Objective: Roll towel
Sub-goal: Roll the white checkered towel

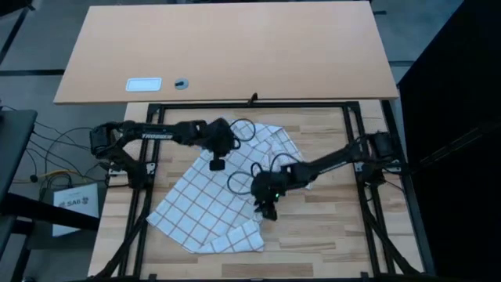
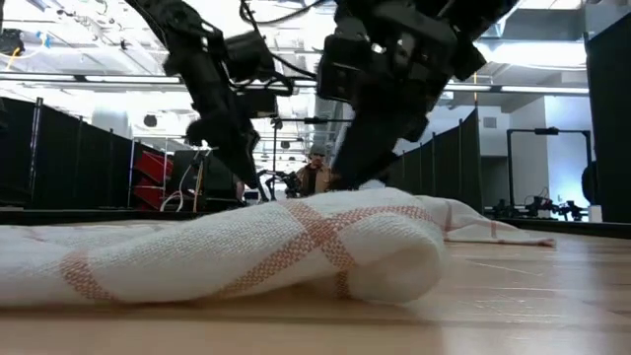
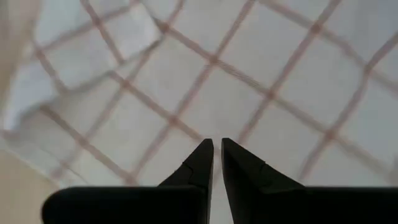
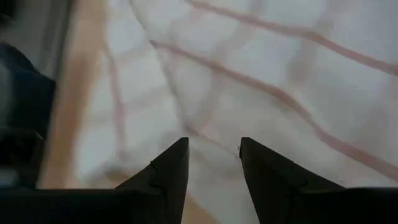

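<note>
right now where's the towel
High view: the towel lies spread on the wooden table, centre-left, under both pincers, left and right, its near corner folded over.

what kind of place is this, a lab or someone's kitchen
Probably a robotics lab or test hall: black partition curtains behind the table, high ceiling lights, and cables beside the workbench.

The high view looks straight down on the table [image 1: 329, 235] and both arms. The low view sits at tabletop height, very near the towel [image 2: 246, 247], facing the room behind. Each wrist view looks past its own fingers, seemingly close above the same towel, which all four views share.
</note>
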Robot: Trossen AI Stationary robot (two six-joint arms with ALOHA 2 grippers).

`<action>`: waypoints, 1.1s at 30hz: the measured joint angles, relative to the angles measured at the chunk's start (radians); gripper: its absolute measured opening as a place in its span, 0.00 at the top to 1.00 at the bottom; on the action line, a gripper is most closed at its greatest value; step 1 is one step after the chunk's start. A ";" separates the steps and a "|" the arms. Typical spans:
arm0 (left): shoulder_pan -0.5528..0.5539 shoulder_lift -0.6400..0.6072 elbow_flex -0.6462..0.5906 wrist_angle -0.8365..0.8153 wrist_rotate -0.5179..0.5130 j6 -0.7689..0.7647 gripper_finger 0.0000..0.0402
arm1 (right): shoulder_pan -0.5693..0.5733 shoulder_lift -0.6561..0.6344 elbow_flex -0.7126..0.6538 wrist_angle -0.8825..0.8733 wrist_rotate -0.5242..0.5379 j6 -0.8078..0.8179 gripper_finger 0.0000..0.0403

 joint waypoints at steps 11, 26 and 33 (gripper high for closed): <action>0.120 0.188 -0.001 0.219 0.052 0.205 0.96 | 0.087 0.213 0.091 0.254 0.066 0.268 0.67; 0.262 0.261 0.003 0.170 0.077 0.084 0.96 | 0.202 0.212 0.104 0.056 0.082 0.363 0.67; 0.308 0.235 0.004 0.018 0.075 0.050 0.96 | 0.229 0.154 0.102 -0.178 0.090 0.245 0.67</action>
